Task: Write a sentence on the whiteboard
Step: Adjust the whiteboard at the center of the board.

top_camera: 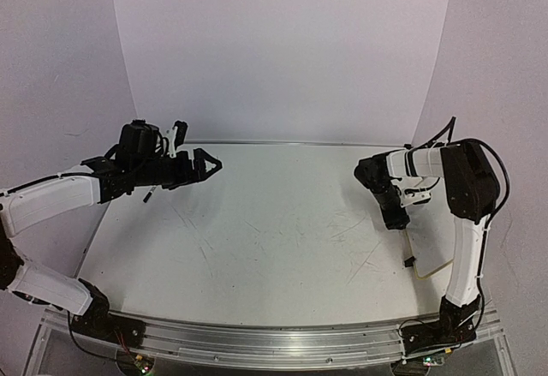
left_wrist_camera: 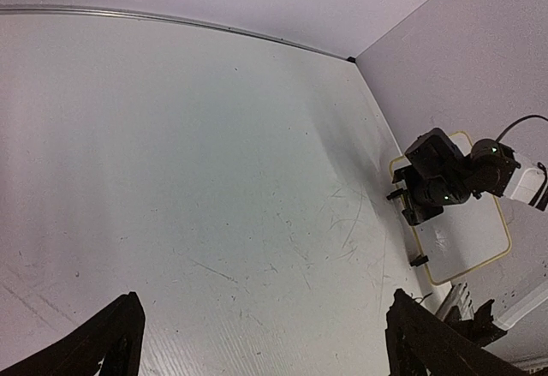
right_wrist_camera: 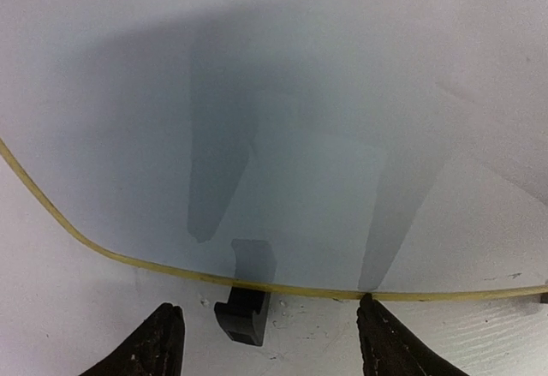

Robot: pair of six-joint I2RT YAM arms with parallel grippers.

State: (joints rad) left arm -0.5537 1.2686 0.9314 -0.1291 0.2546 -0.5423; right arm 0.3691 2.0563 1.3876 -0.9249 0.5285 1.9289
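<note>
While my right gripper (top_camera: 398, 219) hangs just above the whiteboard (top_camera: 435, 247), jaws apart and holding nothing, the board leans against the wall at the right edge of the surface, toward the near right corner. Its long axis runs along that edge. Its clip foot (right_wrist_camera: 242, 312) sits on the long side facing the middle of the surface, just ahead of my fingertips in the wrist view. My left gripper (top_camera: 210, 166), also spread and empty, is raised near the far left corner, well apart from the board, so the right arm is nearer. My right arm hides the board's far end from above. I see a pen beneath my left arm, and the visible board face shows only shadows.
</note>
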